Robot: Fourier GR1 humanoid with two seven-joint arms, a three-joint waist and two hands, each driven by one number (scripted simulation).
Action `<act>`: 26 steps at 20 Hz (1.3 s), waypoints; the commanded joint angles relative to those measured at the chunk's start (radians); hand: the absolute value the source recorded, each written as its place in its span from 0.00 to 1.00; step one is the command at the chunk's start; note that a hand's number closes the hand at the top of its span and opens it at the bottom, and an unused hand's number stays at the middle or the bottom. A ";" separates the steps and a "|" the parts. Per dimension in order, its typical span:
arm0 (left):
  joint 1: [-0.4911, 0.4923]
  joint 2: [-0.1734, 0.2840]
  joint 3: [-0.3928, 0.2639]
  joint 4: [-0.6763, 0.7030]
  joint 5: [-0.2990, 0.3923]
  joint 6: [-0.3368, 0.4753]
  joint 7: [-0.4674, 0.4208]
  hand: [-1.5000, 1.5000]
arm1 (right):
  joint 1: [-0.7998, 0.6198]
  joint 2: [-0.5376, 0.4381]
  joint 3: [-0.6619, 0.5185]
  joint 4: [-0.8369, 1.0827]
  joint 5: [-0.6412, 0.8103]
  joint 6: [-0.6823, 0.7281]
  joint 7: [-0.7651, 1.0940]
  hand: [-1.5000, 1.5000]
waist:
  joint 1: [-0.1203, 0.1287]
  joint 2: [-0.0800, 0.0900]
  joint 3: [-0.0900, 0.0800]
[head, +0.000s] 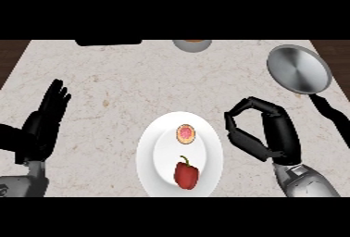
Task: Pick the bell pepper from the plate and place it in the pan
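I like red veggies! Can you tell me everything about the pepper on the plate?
The bell pepper is red and shiny with a short green stem pointing up and left. It lies on its side on the near part of the white plate, below a small round pink slice. No robot hand touches it.

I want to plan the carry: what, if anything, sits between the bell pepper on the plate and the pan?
Nothing visible does. The bell pepper lies on the white plate, the pan sits far right, and bare counter lies between. Only the right robot hand, curled and holding nothing, hovers near that line.
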 commanded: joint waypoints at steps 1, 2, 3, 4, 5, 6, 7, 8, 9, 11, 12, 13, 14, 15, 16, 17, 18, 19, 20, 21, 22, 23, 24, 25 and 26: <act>0.010 -0.051 -0.007 -0.003 0.015 0.052 0.065 0.50 | 0.167 -0.070 0.094 -0.123 0.235 -0.145 -0.048 1.00 | -0.032 -0.011 -0.001; -0.009 -0.027 0.016 0.007 0.030 0.035 0.078 0.50 | 0.263 -0.104 0.124 -0.146 0.264 -0.145 -0.080 0.00 | -0.038 -0.006 0.000; 0.011 -0.008 0.037 -0.024 0.052 0.022 0.090 0.50 | 0.369 -0.134 0.111 -0.173 0.258 -0.165 -0.094 0.00 | -0.031 -0.007 0.001; 0.009 -0.028 0.022 -0.021 0.043 0.033 0.090 0.50 | 0.395 -0.137 0.126 -0.212 0.325 -0.224 -0.050 0.00 | -0.021 -0.004 0.000; -0.027 -0.013 0.038 0.016 0.053 0.018 0.099 0.50 | 0.432 -0.170 0.115 -0.238 0.361 -0.246 -0.040 0.00 | -0.028 0.001 -0.001; -0.010 -0.031 0.014 -0.026 0.047 0.027 0.109 0.50 | 0.473 -0.201 0.127 -0.272 0.411 -0.259 -0.032 0.00 | -0.009 0.001 0.000; 0.015 -0.015 0.032 -0.010 0.050 0.008 0.081 0.50 | 0.527 -0.270 0.112 -0.375 0.415 -0.236 0.007 0.00 | -0.013 0.000 -0.002; 0.000 -0.035 0.000 -0.056 0.024 0.046 0.115 0.50 | 0.552 -0.312 0.125 -0.374 0.465 -0.223 -0.010 0.00 | -0.006 0.000 -0.001; -0.025 -0.022 0.016 -0.023 0.036 0.015 0.097 0.50 | 0.549 -0.324 0.120 -0.396 0.514 -0.224 0.043 0.00 | 0.009 0.007 -0.001; -0.041 -0.032 -0.005 -0.063 0.024 0.041 0.153 0.50 | 0.581 -0.355 0.137 -0.500 0.622 -0.212 0.149 0.00 | 0.018 0.006 -0.001; -0.026 -0.044 -0.015 -0.051 0.021 0.023 0.125 0.50 | 0.571 -0.368 0.127 -0.555 0.641 -0.170 0.215 0.00 | 0.028 0.009 -0.001; -0.076 -0.057 -0.024 -0.016 -0.010 0.052 0.125 0.50 | 0.509 -0.348 0.134 -0.571 0.698 -0.124 0.310 0.00 | 0.032 0.013 -0.002; -0.061 -0.019 0.032 0.012 0.054 -0.018 0.117 0.50 | 0.519 -0.340 0.160 -0.594 0.750 -0.097 0.363 0.00 | 0.035 0.013 -0.002; -0.061 -0.050 -0.011 -0.047 0.009 0.043 0.141 0.50 | 0.481 -0.343 0.164 -0.600 0.788 -0.040 0.425 0.00 | 0.043 0.012 -0.002; -0.051 -0.046 -0.006 -0.034 0.020 0.022 0.126 0.50 | 0.483 -0.386 0.149 -0.643 0.803 0.019 0.475 0.00 | 0.041 0.012 -0.003; -0.113 -0.042 -0.003 -0.012 0.018 0.031 0.159 0.50 | 0.428 -0.393 0.136 -0.622 0.805 0.085 0.525 0.00 | 0.044 0.016 -0.004; -0.082 -0.053 -0.015 -0.031 0.015 0.032 0.153 0.50 | 0.430 -0.401 0.150 -0.665 0.837 0.133 0.588 0.00 | 0.047 0.013 -0.004; -0.071 -0.050 -0.014 -0.002 0.008 0.015 0.119 0.50 | 0.397 -0.392 0.164 -0.613 0.873 0.168 0.607 0.00 | 0.054 0.017 -0.004; -0.054 -0.060 -0.020 -0.041 0.026 0.010 0.133 0.50 | 0.370 -0.380 0.184 -0.656 0.909 0.224 0.681 0.00 | 0.061 0.014 -0.004; -0.049 -0.096 -0.056 -0.014 -0.021 0.042 0.101 0.50 | 0.363 -0.368 0.215 -0.655 0.930 0.269 0.718 0.00 | 0.055 0.015 -0.004; -0.078 -0.069 -0.025 -0.022 -0.007 0.043 0.142 0.50 | 0.296 -0.312 0.240 -0.622 0.957 0.313 0.772 0.00 | 0.065 0.016 -0.002; -0.071 -0.053 -0.016 -0.017 0.024 -0.007 0.133 0.50 | 0.235 -0.334 0.215 -0.662 0.896 0.413 0.815 0.00 | 0.076 0.019 -0.004; -0.081 -0.062 -0.020 0.018 0.013 -0.004 0.115 0.50 | 0.210 -0.295 0.278 -0.609 0.941 0.441 0.842 0.00 | 0.077 0.021 -0.004; -0.073 -0.076 -0.044 -0.051 -0.009 0.040 0.163 0.50 | 0.232 -0.302 0.309 -0.625 0.926 0.495 0.867 0.00 | 0.074 0.015 -0.002; -0.036 -0.051 -0.017 -0.032 0.014 -0.009 0.113 0.50 | 0.180 -0.259 0.313 -0.578 0.920 0.538 0.915 0.00 | 0.088 0.018 -0.003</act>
